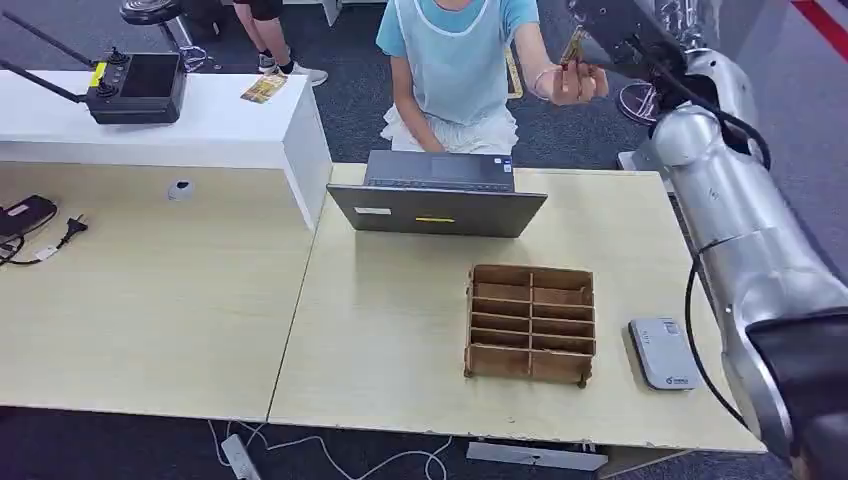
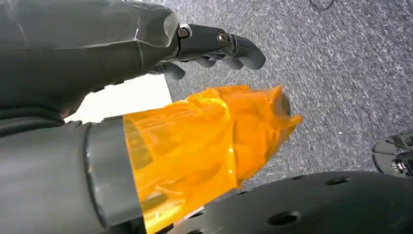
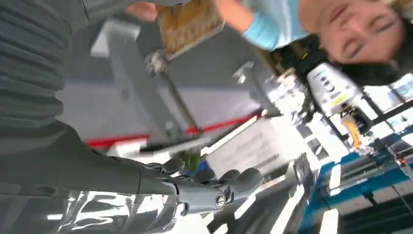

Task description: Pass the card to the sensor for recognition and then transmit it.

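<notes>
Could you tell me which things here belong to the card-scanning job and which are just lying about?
For the job: the card held up by the person's hand; the grey sensor; the right hand.

Lying about: the laptop, wooden divider box, controller, plug.

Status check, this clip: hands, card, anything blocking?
Right robot hand raised, empty. Left robot hand hanging, empty. Card in person's hand. Sensor unobstructed.

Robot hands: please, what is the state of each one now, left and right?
Left robot hand: open, fingers loosely curled, holding nothing.
Right robot hand: open, holding nothing; the card is in the person's hand.
</notes>
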`<state>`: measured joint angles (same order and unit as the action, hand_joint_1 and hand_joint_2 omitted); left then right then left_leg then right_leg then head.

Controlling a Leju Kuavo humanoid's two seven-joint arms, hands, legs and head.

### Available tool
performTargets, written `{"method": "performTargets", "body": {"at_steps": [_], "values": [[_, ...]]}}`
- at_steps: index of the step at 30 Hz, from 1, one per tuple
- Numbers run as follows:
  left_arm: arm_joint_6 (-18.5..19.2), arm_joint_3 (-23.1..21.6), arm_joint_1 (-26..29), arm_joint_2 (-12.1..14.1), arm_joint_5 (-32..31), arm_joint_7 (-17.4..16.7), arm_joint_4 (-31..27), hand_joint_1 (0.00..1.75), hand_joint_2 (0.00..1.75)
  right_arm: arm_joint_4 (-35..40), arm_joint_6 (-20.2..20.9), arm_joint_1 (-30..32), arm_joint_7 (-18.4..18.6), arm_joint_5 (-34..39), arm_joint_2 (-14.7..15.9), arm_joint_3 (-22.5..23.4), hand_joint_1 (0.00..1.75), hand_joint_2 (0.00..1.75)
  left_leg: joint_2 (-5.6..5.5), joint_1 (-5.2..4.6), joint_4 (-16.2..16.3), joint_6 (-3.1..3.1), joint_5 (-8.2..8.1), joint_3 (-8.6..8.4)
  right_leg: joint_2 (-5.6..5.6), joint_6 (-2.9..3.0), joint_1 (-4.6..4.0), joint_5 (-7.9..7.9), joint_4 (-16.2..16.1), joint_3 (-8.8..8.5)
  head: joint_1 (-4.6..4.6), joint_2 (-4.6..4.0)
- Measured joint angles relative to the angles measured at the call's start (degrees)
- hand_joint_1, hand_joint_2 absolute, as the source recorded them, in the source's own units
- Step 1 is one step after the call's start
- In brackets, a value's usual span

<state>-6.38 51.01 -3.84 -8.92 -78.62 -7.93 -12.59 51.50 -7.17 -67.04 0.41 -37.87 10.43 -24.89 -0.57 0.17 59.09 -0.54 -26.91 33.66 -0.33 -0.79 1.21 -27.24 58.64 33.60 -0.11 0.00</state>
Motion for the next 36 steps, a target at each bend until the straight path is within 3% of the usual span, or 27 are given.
{"method": "performTargets", "body": {"at_steps": [4, 9, 18, 23, 26, 30, 36], "values": [[-0.2, 0.0, 0.0, 0.0, 0.5, 0.0, 0.0, 0.0, 0.0, 4.9, 2.2, 4.1, -0.9, 8.5, 0.0, 4.6, 0.0, 1.75, 0.0, 0.0, 0.0, 0.0, 0.0, 0.0, 0.0, 0.0, 0.0, 0.0, 0.0, 0.0, -0.02, 0.0], [-0.9, 0.5, 0.0, -0.1, 1.8, -0.1, 0.0, 0.0, 0.0, 12.9, 5.0, 12.3, -4.5, 22.4, 0.5, 9.7, 0.0, 1.75, -0.04, 0.0, 0.0, 0.01, -0.02, 0.01, -0.04, -0.01, 0.0, -0.02, 0.0, -0.01, -0.02, 0.0], [-1.6, 1.7, 0.4, -0.1, 2.0, -0.5, 0.0, 0.0, 0.0, 26.4, 9.3, 26.5, -7.2, 37.9, 3.7, 15.5, 0.0, 1.75, -0.04, -0.01, 0.0, 0.03, -0.06, 0.03, -0.02, -0.01, 0.01, -0.03, -0.1, 0.01, -0.02, 0.0], [-1.8, 1.8, 0.5, -0.2, 2.0, -0.5, 0.0, 0.0, 0.0, 31.0, 10.5, 30.5, -7.7, 40.9, 5.1, 17.0, 0.0, 1.75, 0.0, 0.0, 0.0, 0.03, -0.05, 0.01, 0.01, -0.01, 0.0, -0.02, -0.1, 0.02, -0.04, 0.0], [-1.8, 1.9, 0.5, -0.3, 2.5, -0.5, 0.0, 0.0, 0.0, 34.1, 12.3, 33.8, -8.5, 46.6, 5.7, 18.0, 0.0, 1.75, -0.04, 0.0, 0.0, 0.03, -0.05, 0.01, -0.04, -0.01, -0.01, -0.03, -0.1, 0.01, -0.02, 0.0], [-2.2, 2.7, 0.5, -0.6, 3.0, -0.5, 0.0, 0.0, 0.0, 40.5, 12.9, 42.7, -11.2, 52.6, 5.9, 20.1, 0.0, 1.75, -0.09, 0.01, 0.0, 0.04, -0.07, 0.03, -0.1, -0.02, -0.02, -0.07, -0.1, -0.01, -0.02, 0.0], [-2.5, 3.4, 0.6, -0.7, 3.4, -0.5, 0.0, 0.0, 0.0, 49.7, 12.0, 56.6, -15.0, 52.2, 5.9, 22.3, 0.0, 1.75, -0.06, 0.01, 0.0, 0.0, -0.23, 0.07, -0.06, 0.03, -0.01, -0.16, -0.1, 0.03, -0.02, 0.0]]}}
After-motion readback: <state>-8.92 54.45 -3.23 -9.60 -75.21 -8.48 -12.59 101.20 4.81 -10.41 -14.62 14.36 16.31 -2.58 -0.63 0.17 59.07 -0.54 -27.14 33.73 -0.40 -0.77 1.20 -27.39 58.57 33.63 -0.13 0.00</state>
